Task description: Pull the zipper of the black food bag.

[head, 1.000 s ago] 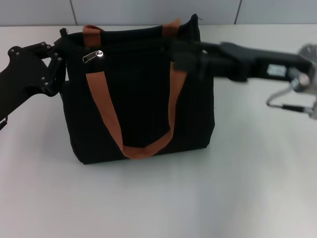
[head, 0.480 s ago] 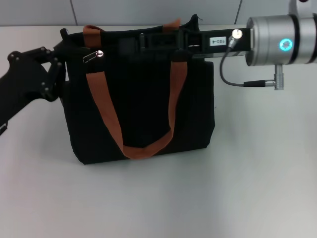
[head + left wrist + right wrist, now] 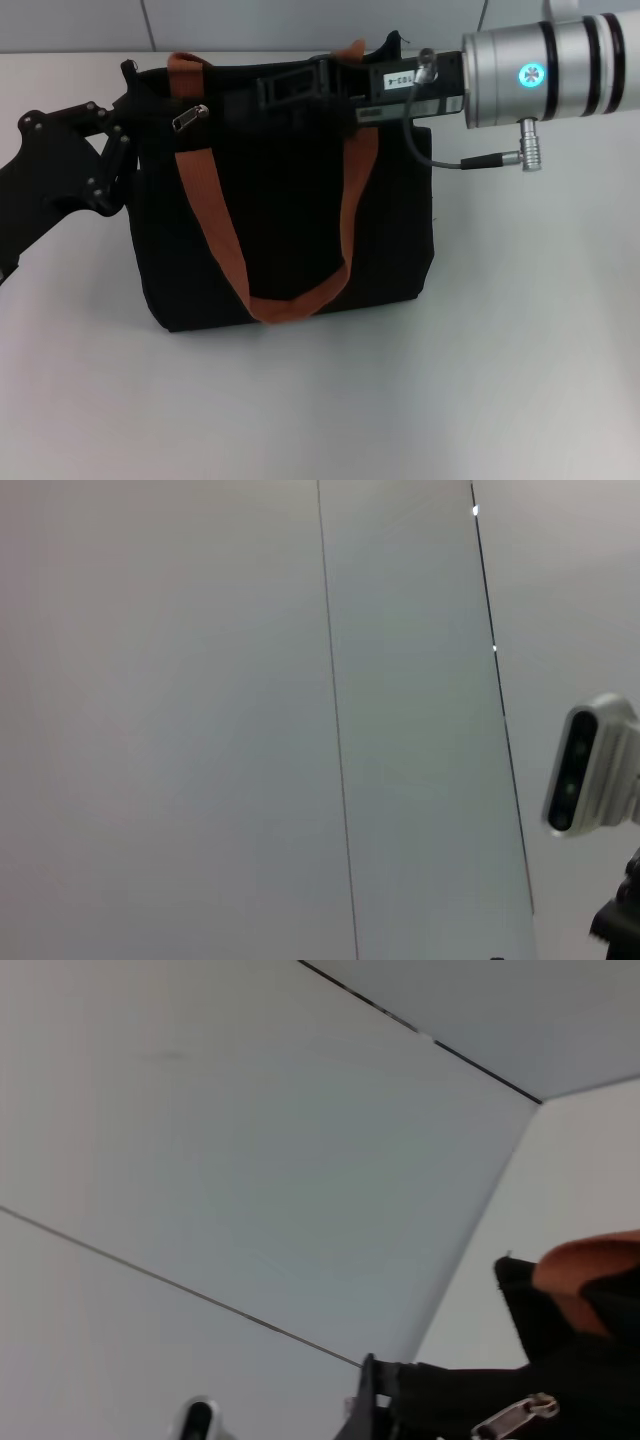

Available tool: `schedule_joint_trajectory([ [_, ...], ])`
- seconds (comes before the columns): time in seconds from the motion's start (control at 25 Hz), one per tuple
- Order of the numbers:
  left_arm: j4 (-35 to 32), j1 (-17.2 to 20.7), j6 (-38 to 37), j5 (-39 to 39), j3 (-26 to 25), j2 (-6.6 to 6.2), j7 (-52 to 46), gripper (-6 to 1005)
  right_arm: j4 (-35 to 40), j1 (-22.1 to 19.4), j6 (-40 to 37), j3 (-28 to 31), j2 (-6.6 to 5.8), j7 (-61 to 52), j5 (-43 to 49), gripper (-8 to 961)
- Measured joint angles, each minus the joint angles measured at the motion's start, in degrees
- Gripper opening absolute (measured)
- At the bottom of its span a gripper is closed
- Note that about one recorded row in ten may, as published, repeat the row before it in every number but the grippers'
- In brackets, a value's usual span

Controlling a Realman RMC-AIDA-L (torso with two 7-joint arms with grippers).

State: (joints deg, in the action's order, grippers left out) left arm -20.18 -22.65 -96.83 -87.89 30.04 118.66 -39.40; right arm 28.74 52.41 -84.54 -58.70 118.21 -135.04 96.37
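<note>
The black food bag (image 3: 290, 230) stands upright in the middle of the table, with its orange-brown straps hanging down its front. The zipper (image 3: 190, 117), a small silver pull tab, lies at the left end of the bag's top. It also shows in the right wrist view (image 3: 515, 1418), below an orange strap (image 3: 590, 1265). My left gripper (image 3: 118, 135) is against the bag's upper left corner. My right gripper (image 3: 264, 92) reaches in from the right over the bag's top and ends a short way right of the zipper. Its black parts merge with the black bag.
The white table (image 3: 330, 400) stretches in front of the bag and to its sides. A grey panelled wall (image 3: 300, 20) runs behind it. The left wrist view shows only the wall and a white camera housing (image 3: 590, 765).
My right arm has swung in from the right and pushed left along the bag's top toward the zipper. The pull tab has tilted slightly. The left arm has barely moved.
</note>
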Motion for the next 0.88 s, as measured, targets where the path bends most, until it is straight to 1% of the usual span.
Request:
schedule_joint_trajectory([
  [0.12, 0.0, 0.2, -0.6, 0.0, 0.0, -0.02, 0.0, 40, -0.1, 0.5, 2.2, -0.9, 0.50, -2.3, 0.1, 304],
  [0.36, 0.1, 0.2, -0.6, 0.0, 0.0, 0.03, 0.1, 42, -1.5, 1.1, 3.8, -0.9, 0.66, -3.4, 0.1, 305],
  [0.88, 0.1, 0.0, -0.7, 0.1, 0.0, 0.04, 0.1, 48, -5.2, 4.5, 7.8, -2.3, 1.02, -4.3, 0.1, 305],
])
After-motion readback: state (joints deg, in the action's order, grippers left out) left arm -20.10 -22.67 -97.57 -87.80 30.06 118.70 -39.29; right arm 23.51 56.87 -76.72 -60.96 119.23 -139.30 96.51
